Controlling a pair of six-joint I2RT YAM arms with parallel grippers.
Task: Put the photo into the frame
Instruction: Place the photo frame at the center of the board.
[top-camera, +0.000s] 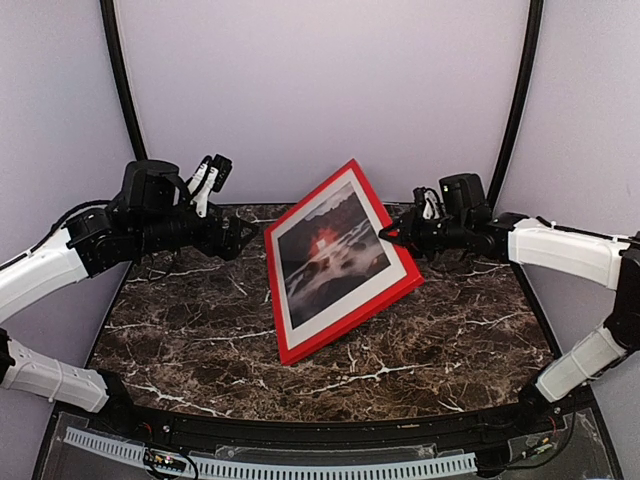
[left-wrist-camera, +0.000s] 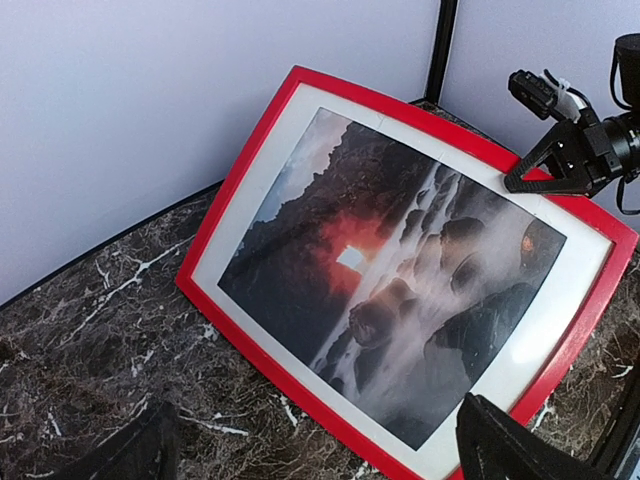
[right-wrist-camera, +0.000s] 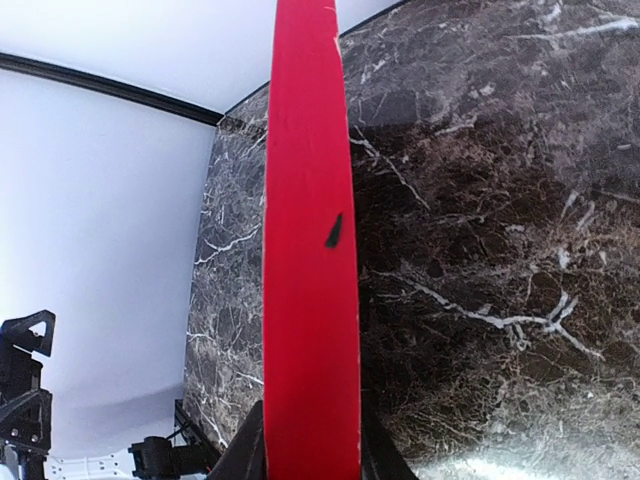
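Photo, dark rocks and misty water around a red glow, sits behind a white mat in the red frame. The right gripper clamps the frame's right rail, tilting it up mid-tabletop. The left gripper gapes wide nearby.

A dark brown marble-patterned table top with white veins forms the floor of the enclosure. It is edged by a thin black curved rim, and a white slotted strip runs along the near side below that rim. Plain pale lavender-grey wall panels close in the back and both sides, with slim black curved poles rising at the rear corners. The light is bright and even, and a pale patch on the stone in the right wrist view may be glare, though that corner is too blurred to be sure.
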